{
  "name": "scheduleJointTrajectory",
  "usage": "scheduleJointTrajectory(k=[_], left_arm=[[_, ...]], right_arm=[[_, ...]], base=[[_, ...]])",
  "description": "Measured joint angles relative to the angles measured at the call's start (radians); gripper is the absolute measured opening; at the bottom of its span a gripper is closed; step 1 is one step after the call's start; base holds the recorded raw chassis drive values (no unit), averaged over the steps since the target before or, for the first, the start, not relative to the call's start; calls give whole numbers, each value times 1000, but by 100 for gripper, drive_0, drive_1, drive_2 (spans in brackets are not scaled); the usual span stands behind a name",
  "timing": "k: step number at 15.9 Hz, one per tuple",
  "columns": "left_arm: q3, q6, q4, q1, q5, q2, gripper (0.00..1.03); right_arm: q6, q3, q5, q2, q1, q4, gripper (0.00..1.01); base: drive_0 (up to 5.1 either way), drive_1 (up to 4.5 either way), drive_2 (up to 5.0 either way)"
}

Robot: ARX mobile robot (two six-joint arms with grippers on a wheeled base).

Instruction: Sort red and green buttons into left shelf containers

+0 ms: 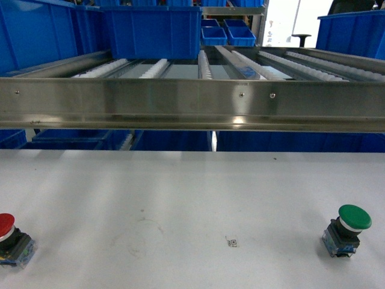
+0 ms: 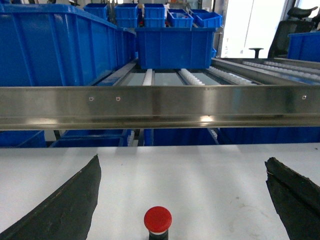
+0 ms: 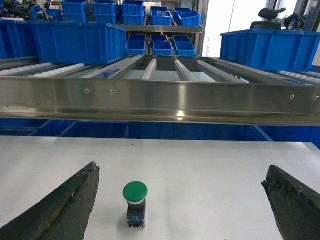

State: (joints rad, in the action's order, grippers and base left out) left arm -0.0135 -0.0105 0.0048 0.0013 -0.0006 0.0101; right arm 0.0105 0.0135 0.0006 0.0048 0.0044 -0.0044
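Observation:
The red button (image 1: 6, 227) stands on the white table at the far left front; the green button (image 1: 352, 220) stands at the far right front. Neither gripper shows in the head view. In the left wrist view my left gripper (image 2: 183, 159) is open, and the red button (image 2: 157, 220) stands upright between and below its black fingers (image 2: 70, 210), untouched. My right gripper (image 3: 183, 166) is open too. The green button (image 3: 135, 192) stands near its left finger (image 3: 70, 205), apart from it. Two deep blue containers (image 1: 36, 33) (image 1: 153, 30) sit on the shelf's left side.
A steel front rail (image 1: 192, 102) runs across the shelf above the table's (image 1: 180, 198) far edge, with roller tracks (image 1: 204, 63) behind it. Another large blue bin (image 1: 352, 30) sits on the right. Small shallow blue bins (image 1: 228, 33) stand far back. More blue bins lie under the shelf.

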Motion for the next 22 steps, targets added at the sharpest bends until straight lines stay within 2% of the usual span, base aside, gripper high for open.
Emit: scheduleJointTrajectory(k=[2, 4, 5, 6, 8, 9, 11, 12, 14, 16, 17, 18, 20, 21, 22], left_arm=[[2, 15, 56, 36, 11, 23, 98], [5, 10, 180, 111, 57, 128, 98], [4, 8, 264, 120, 63, 213, 98], [2, -3, 337, 121, 80, 289, 98], [-1, -4, 470, 99, 76, 455, 98], [-12, 0, 565, 86, 70, 597, 98], [-143, 16, 677, 79, 71, 862, 98], [-204, 15, 721, 79, 60, 969, 98], [-277, 14, 698, 64, 21, 1126, 98], [-370, 22, 653, 21, -26, 1236, 98], [-423, 22, 671, 3, -43, 1289, 98], [-470, 21, 650, -13, -59, 1326, 98], [-524, 23, 626, -60, -71, 1368, 98], [-539, 28, 623, -85, -76, 1365, 98], [-546, 36, 624, -89, -75, 1360, 98]], right_arm=[[1, -1, -6, 29, -5, 45, 98], [13, -2, -6, 142, -7, 159, 98], [13, -1, -20, 232, -32, 248, 98], [15, 0, -17, 309, -39, 301, 98], [18, 13, -14, 474, -35, 404, 98], [32, 51, -16, 597, -16, 468, 98], [54, 181, -24, 829, 25, 543, 98], [65, 246, -44, 943, 37, 524, 98], [69, 341, -66, 1137, 55, 501, 98], [65, 456, -79, 1298, 55, 475, 98], [65, 515, -78, 1362, 65, 451, 98], [66, 561, -76, 1411, 77, 419, 98], [69, 630, -111, 1503, 115, 340, 98], [53, 661, -153, 1537, 113, 284, 98], [39, 689, -148, 1580, 109, 275, 98]], base=[[0, 0, 0], [0, 0, 0], [0, 0, 0], [0, 0, 0], [0, 0, 0], [0, 0, 0], [0, 0, 0], [0, 0, 0], [0, 0, 0], [0, 0, 0], [0, 0, 0], [0, 0, 0], [0, 0, 0], [0, 0, 0], [0, 0, 0]])
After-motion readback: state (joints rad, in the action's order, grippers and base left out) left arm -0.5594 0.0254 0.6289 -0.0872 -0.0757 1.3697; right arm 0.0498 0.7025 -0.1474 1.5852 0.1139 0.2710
